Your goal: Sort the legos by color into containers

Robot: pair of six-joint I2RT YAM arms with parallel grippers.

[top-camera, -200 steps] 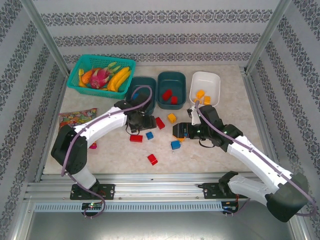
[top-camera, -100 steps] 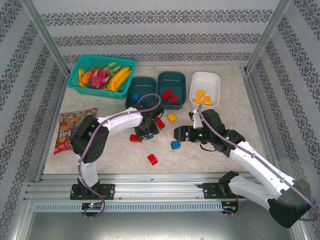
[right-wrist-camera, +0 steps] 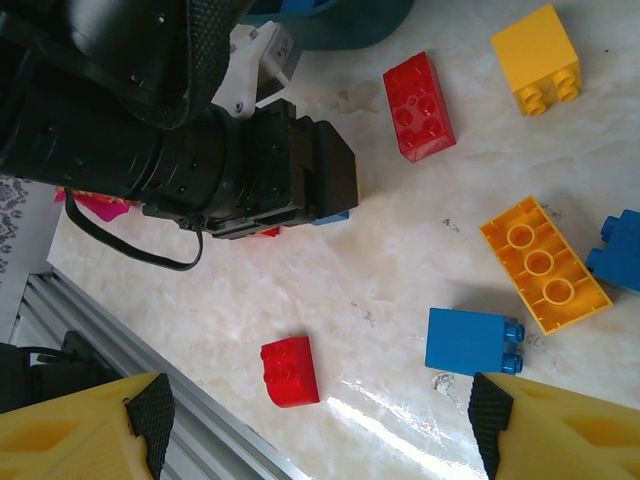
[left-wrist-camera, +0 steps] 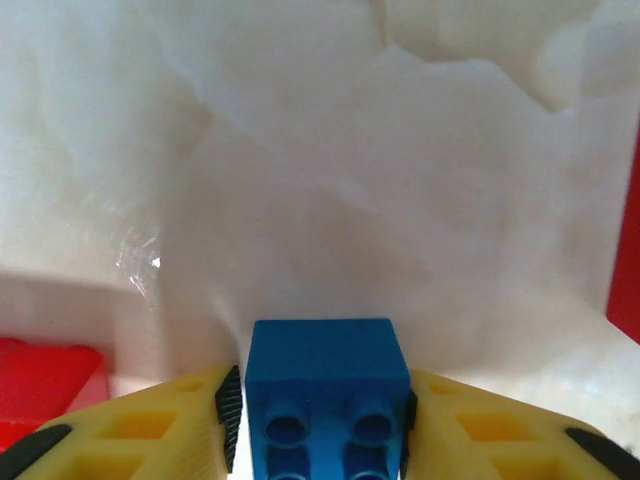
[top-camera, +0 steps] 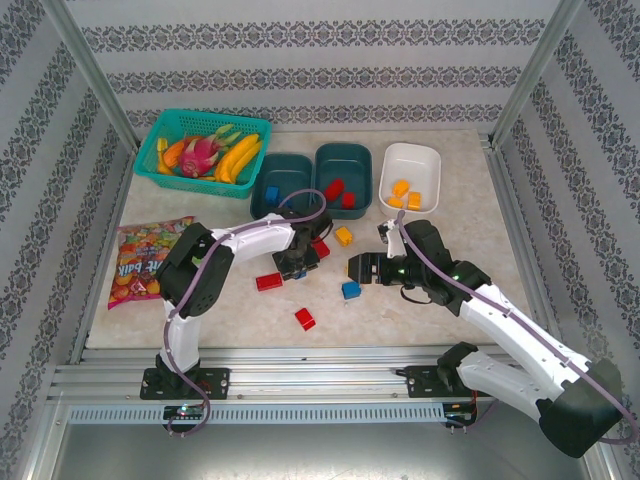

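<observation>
Flanking L gripper's (left-wrist-camera: 319, 415) clamped blue lego (left-wrist-camera: 322, 362): red legos (left-wrist-camera: 45, 385) each side

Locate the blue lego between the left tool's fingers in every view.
Left wrist: blue lego bottom centre, between the yellow fingers.
Top external: left of centre, mostly hidden under the left tool.
Right wrist: a blue sliver at centre, beside the left tool's black body.
Shared landmark: the left tool.

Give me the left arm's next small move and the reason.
Probably lift straight up a little. The left pincer has its pads against both sides of the blue brick, which rests on the table with a red brick close by. Once clear, it can go to the left teal tub, which holds blue already.
</observation>
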